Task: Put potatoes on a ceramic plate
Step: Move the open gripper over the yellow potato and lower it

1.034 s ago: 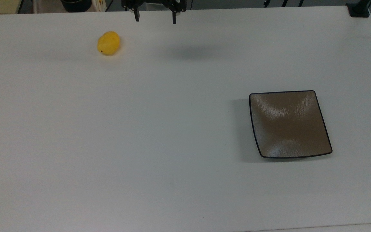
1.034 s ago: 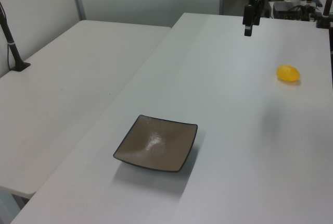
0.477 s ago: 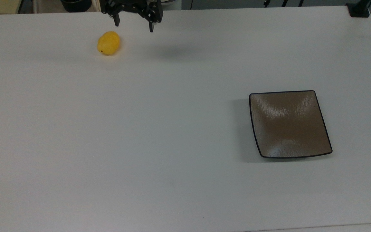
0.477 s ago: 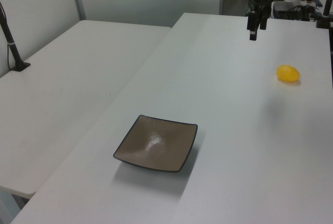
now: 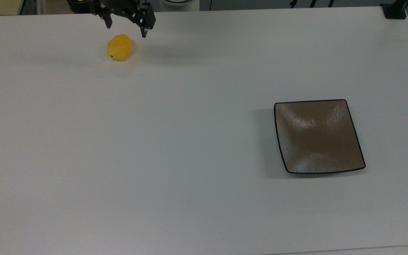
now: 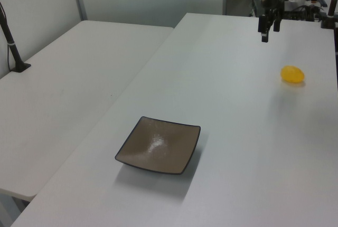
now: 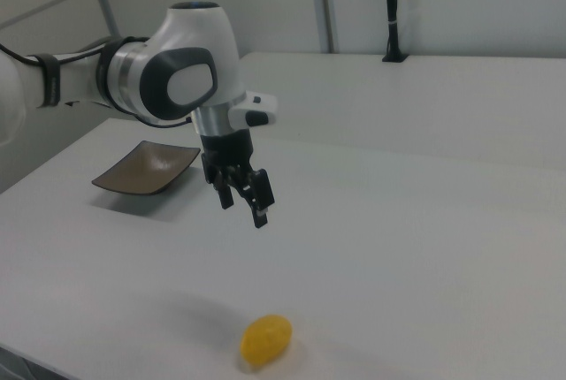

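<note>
In the top view, my end effector [image 5: 126, 30] hangs at the far edge of the white bench [image 5: 190, 148], fingers spread apart and gripping nothing. The potato [image 5: 119, 47] lies on the bench just below the fingertips as this view shows it, its small dark spot facing the top view's left. The plate [image 5: 318, 136] sits well apart from it, toward the top view's right, with nothing on it

In the left view, my end effector [image 6: 268, 32] hovers above the bench [image 6: 222, 105], up and to the left view's left of the potato [image 6: 292, 74]. The plate [image 6: 159, 145] rests nearer the camera

In the right view, my end effector [image 7: 244, 205] points down with its fingers parted, clear of the bench [image 7: 424, 247]. The potato [image 7: 266, 339] lies below it, near the front edge; the plate [image 7: 148, 168] sits behind my arm [image 7: 168, 79]
</note>
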Robot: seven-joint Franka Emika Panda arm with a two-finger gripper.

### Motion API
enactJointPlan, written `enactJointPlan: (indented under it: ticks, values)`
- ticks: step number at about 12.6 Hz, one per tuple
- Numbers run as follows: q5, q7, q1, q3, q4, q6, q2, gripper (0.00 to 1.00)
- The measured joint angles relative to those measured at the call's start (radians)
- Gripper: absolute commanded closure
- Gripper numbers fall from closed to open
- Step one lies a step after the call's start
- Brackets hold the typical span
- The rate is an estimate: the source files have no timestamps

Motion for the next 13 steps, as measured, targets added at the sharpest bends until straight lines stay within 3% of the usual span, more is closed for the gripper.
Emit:
enactJointPlan:
  ticks: [4,13]
  values:
    - [0.000,0.025,-0.003,-0.055,-0.077,0.090,-0.013,0.00]
    - [0.000,0.130,-0.049,-0.060,-0.219,0.208,-0.032,0.00]
